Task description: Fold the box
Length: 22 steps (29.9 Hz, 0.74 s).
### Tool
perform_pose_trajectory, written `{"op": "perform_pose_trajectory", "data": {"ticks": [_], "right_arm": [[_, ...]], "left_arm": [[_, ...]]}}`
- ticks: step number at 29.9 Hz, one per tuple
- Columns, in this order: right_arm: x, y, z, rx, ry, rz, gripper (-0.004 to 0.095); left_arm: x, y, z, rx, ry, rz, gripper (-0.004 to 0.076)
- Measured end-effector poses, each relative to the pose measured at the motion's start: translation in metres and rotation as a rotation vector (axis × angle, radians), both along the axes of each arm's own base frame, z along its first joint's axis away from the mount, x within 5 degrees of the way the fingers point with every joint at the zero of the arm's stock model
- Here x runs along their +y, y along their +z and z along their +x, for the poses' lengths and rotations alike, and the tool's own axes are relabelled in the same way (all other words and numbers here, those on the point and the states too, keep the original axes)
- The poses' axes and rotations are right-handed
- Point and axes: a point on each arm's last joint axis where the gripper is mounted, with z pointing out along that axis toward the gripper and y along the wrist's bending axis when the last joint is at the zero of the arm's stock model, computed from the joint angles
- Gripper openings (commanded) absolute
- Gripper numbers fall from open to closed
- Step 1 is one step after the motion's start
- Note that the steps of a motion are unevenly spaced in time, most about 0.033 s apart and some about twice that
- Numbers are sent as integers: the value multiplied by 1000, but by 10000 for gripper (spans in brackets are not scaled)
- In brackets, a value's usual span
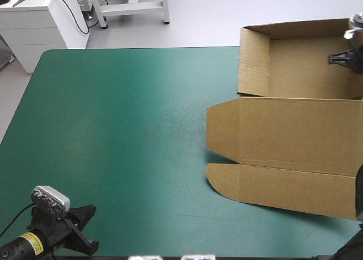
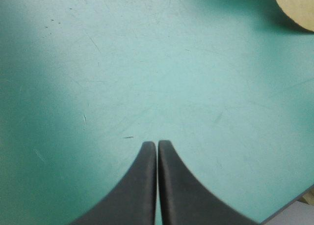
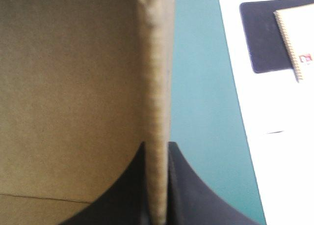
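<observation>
Two right fingers (image 3: 189,200) pinch the upright side wall (image 3: 156,87) of the box (image 1: 295,132), which sits at the far right of the desk (image 1: 125,129) with its tray walls raised and its lid flat toward the near edge. Pressed together, the left fingers (image 2: 140,190) hover over bare teal-green cover near the front left corner, well apart from the box. The step in hand looks like moving the box by that wall, so the next move calls for dragging and turning it to the right.
</observation>
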Motion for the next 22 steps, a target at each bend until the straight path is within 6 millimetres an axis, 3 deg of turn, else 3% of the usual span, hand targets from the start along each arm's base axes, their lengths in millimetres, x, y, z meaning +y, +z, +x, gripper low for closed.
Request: {"op": "perform_pose_trajectory", "data": {"ticks": [5, 10, 13, 19, 22], "right_arm": [[-60, -18, -8, 33, -154, 15, -21], [-113, -54, -6, 75, -262, 75, -21], [-128, -81, 2, 117, -283, 129, -21], [-140, -127, 21, 196, -261, 177, -9], [-143, -142, 27, 223, -241, 178, 72]], "left_arm": [[0, 0, 0, 0, 0, 0, -8], [0, 0, 0, 0, 0, 0, -8], [0, 0, 0, 0, 0, 0, -8], [0, 0, 0, 0, 0, 0, -8], [0, 0, 0, 0, 0, 0, -8]]}}
